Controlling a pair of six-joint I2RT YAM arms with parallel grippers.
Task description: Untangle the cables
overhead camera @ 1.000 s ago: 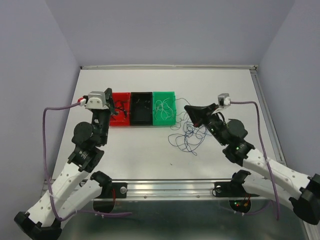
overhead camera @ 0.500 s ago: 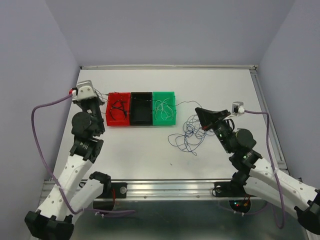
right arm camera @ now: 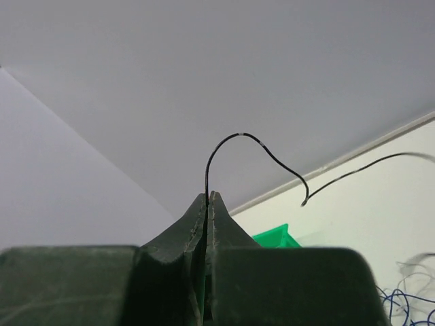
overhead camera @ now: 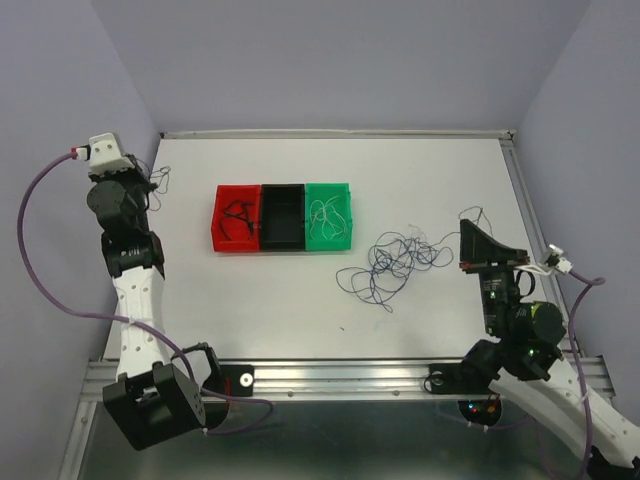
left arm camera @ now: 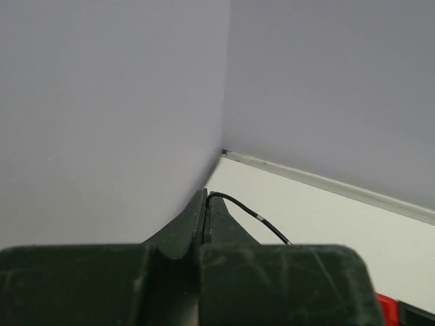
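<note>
Both my tools are pinched shut, each on one hair-thin strand. The right tool [overhead camera: 467,228] holds a black cable [right arm camera: 234,138] that arches up out of its tips. The left tool [left arm camera: 205,198] holds a thin black wire [left arm camera: 248,212] that runs off to its right.

The tangle of cables [overhead camera: 395,262], mostly blue and dark loops, lies on the counter [overhead camera: 300,310] and spreads more from left to right than from near to far. It is near the right tool, on that tool's left side. It is well apart from the left tool, which is up by the far left wall, with the red bin [overhead camera: 215,220], black bin [overhead camera: 282,246] and green bin [overhead camera: 350,215] in between.

I cannot tell if either strand joins the tangle. I judge the next pull belongs to the right arm, away from the pile.
</note>
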